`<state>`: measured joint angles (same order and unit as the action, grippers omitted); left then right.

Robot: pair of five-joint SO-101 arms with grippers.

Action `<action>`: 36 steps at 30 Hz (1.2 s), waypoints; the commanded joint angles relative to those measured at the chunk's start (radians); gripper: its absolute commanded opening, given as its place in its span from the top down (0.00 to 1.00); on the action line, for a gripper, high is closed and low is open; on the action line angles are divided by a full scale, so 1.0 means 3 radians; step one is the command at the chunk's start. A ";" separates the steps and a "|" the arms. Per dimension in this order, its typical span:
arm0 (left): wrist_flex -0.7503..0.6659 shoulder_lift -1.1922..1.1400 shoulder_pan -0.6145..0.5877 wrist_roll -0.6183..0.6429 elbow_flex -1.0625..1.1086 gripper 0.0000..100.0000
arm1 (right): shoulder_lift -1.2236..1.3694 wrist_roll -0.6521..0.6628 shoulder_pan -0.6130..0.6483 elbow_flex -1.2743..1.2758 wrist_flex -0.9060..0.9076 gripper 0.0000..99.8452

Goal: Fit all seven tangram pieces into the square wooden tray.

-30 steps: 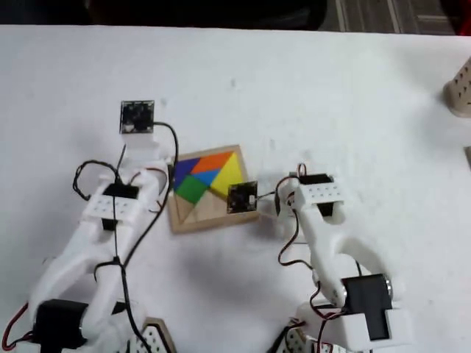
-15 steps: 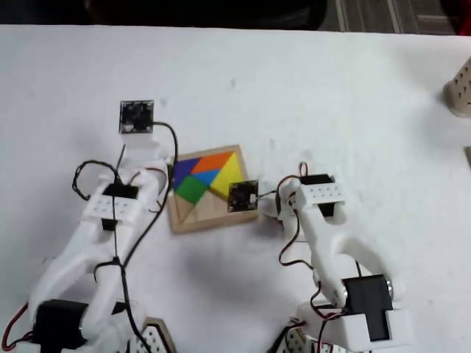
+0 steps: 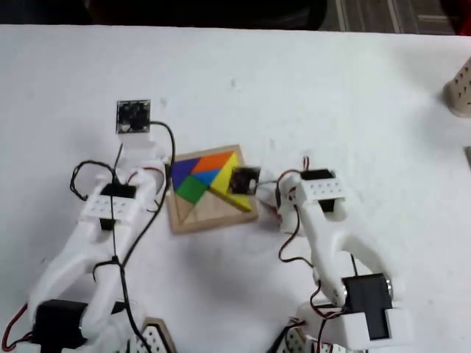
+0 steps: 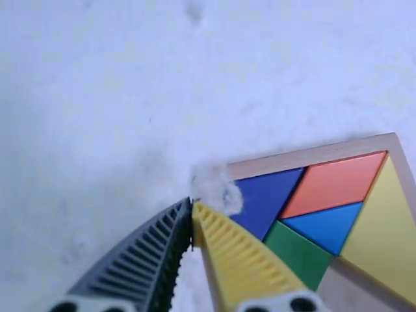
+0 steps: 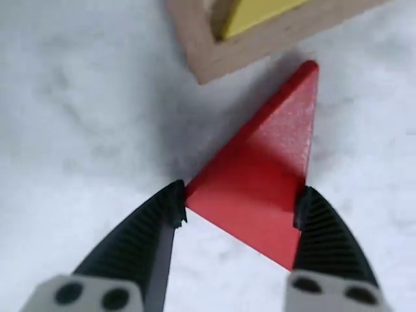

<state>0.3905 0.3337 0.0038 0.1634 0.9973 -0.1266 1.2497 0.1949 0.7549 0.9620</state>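
Observation:
The square wooden tray [image 3: 195,214] lies mid-table between the two arms. It holds a blue [image 4: 266,198], an orange [image 4: 335,184], a light blue [image 4: 325,224], a green [image 4: 299,253] and a yellow piece [image 4: 380,227]; its near part is bare wood. My left gripper [image 4: 192,208] is shut and empty, its tips at the tray's far left corner [image 4: 231,174]. My right gripper [image 5: 239,198] is shut on a red triangle [image 5: 260,172], one finger on its left corner and the other on the long edge opposite, just outside the tray's right corner [image 5: 211,58].
A wooden pegged block [image 3: 460,87] stands at the table's far right edge. A small wooden thing [image 3: 158,334] lies at the near edge between the arm bases. Cables loop beside both arms. White tabletop stretches beyond the tray.
The right arm's wrist has shifted away from the near edge, along the tray's right side. The left wrist moved very slightly left. The tray stayed put.

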 commanded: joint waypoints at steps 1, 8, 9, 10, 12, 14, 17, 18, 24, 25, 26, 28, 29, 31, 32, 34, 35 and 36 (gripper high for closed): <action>-0.0102 0.0028 -0.0028 0.0015 -0.0179 0.98 | -0.0049 -0.0389 0.0003 -0.0445 0.0335 0.83; -0.0107 0.0028 -0.0069 0.0015 -0.0184 0.98 | -0.0049 -0.0972 0.0064 -0.0997 0.0903 0.83; -0.0107 0.0028 -0.0090 0.0015 -0.0189 0.98 | -0.0049 -0.1079 0.0090 -0.1043 0.0928 0.83; -0.0107 0.0028 -0.0100 0.0015 -0.0210 0.98 | -0.0049 -0.1141 0.0095 -0.1074 0.0939 0.83; -0.0087 0.0008 -0.0100 0.0015 -0.0230 0.98 | -0.0043 -0.1095 0.0095 -0.1074 0.0939 0.83; -0.0087 0.0008 -0.0100 0.0015 -0.0230 0.98 | -0.0018 -0.0839 0.0105 -0.0962 0.0949 0.83; -0.0082 0.0008 -0.0100 0.0015 -0.0230 0.98 | 0.0095 -0.0164 0.0156 -0.0680 0.0918 0.77; -0.0082 0.0008 -0.0100 0.0015 -0.0230 0.98 | 0.0146 -0.0046 0.0161 -0.0614 0.0862 0.73; -0.0082 0.0008 -0.0100 0.0015 -0.0230 0.98 | 0.0601 -0.0020 0.0176 -0.0573 0.0391 0.52; -0.0082 0.0008 -0.0100 0.0015 -0.0230 0.98 | 0.0678 -0.0020 0.0176 -0.0578 0.0304 0.51; -0.0082 0.0008 -0.0100 0.0015 -0.0230 0.98 | 0.0719 -0.0020 0.0161 -0.0609 0.0269 0.51; -0.0082 0.0008 -0.0100 0.0015 -0.0230 0.98 | 0.0800 -0.0026 0.0105 -0.0772 0.0391 0.51; -0.0082 0.0008 -0.0100 0.0015 -0.0230 0.98 | 0.0831 -0.0020 0.0095 -0.0829 0.0437 0.51; -0.0082 0.0008 -0.0100 0.0015 -0.0230 0.98 | 0.0944 -0.0026 0.0095 -0.0910 0.0478 0.51; -0.0082 0.0008 -0.0100 0.0015 -0.0230 0.98 | 0.0985 -0.0031 0.0095 -0.0951 0.0488 0.53; -0.0082 0.0008 -0.0100 0.0015 -0.0230 0.98 | 0.1087 -0.0031 0.0095 -0.1069 0.0586 0.60; -0.0082 0.0008 -0.0100 0.0015 -0.0230 0.98 | 0.1128 -0.0036 0.0095 -0.1141 0.0647 0.66; -0.0082 0.0008 -0.0100 0.0015 -0.0230 0.98 | 0.1174 -0.0041 0.0090 -0.1202 0.0698 0.72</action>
<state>0.3905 0.3322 -0.0161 0.1634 0.9973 0.2018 1.2344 0.2317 0.4680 1.1492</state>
